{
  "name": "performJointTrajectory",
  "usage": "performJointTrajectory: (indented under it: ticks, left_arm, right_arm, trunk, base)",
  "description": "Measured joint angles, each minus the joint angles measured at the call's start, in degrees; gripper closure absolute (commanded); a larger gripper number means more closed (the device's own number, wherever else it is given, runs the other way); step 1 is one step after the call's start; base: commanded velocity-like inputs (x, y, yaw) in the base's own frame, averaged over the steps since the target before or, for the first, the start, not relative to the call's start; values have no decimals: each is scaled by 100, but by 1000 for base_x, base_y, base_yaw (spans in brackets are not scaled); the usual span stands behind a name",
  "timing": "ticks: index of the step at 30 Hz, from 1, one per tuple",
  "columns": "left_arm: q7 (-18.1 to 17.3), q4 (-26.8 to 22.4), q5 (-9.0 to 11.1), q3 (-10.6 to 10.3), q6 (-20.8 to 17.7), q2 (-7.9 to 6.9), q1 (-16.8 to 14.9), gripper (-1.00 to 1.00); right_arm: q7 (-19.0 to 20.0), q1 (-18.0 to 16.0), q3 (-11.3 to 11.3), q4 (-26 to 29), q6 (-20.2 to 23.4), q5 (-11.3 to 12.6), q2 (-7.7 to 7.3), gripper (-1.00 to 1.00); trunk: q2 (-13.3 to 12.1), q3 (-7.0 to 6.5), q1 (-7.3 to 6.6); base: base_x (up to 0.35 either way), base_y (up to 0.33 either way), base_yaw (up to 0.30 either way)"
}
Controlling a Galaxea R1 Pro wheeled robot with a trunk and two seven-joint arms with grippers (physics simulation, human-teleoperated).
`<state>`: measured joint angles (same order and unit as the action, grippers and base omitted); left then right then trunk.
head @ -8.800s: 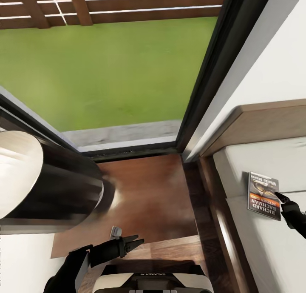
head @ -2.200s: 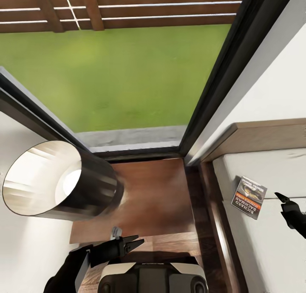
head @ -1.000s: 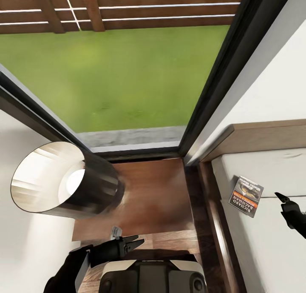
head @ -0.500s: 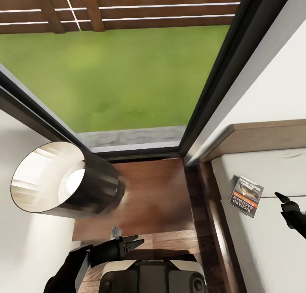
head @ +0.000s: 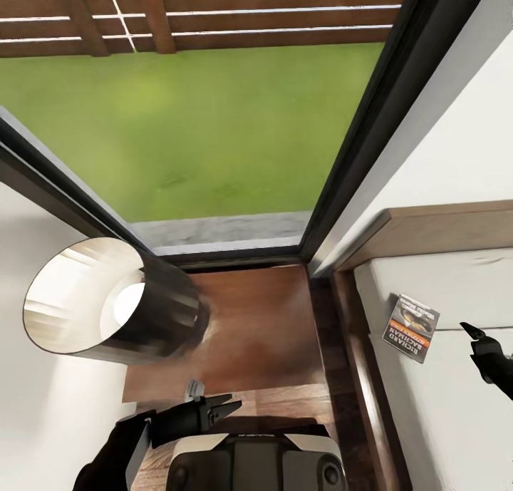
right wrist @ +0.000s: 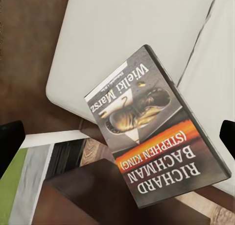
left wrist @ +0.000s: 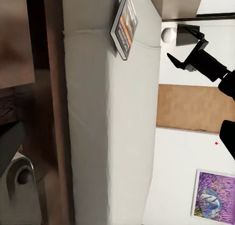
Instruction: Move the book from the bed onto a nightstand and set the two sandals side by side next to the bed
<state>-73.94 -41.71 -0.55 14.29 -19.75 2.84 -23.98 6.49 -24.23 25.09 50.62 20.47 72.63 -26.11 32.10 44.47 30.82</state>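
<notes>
Head view is showing the book (head: pixel 411 328) lying flat on the bed (head: pixel 456 405), at the right of the frame close to the mattress's left edge and just below the headboard. The right gripper (head: pixel 476 336) is hovering at the far right edge, so the book is lying to its left and a touch higher in the picture, near but not touching. The book's long axis is running roughly up-down in the frame, tilted a little, with the "RICHARD BACHMAN" end toward the bottom.

Right wrist view is looking straight down on the cover (right wrist: pixel 156 146) with the dark fingers (right wrist: pixel 11 139) sitting far apart at either edge, so they're spread with nothing between them.

The left gripper (head: pixel 214 410) is sitting low at the bottom centre over the nightstand (head: pixel 249 334), next to the lamp (head: pixel 114 309), well apart from the book; its fingers look parted and empty too.

I'm guessing the right arm is the one for the pickup, needing to slide left over the short axis.
</notes>
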Motion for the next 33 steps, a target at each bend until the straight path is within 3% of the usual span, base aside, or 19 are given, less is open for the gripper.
performJointTrajectory:
  ticks: [23, 33]
  left_arm:
    - [-6, 0, 1, 0, -4, 0, 1, -100]
    - [-6, 0, 0, 0, -4, 0, 1, -100]
  right_arm:
    - [0, 0, 3, -2, 0, 0, 0, -100]
    - [0, 0, 3, -3, 0, 0, 0, -100]
  trunk:
    - [-925, -415, -506]
    - [-927, -415, -507]
  base:
    - [0, 0, 0]
    - [0, 0, 0]
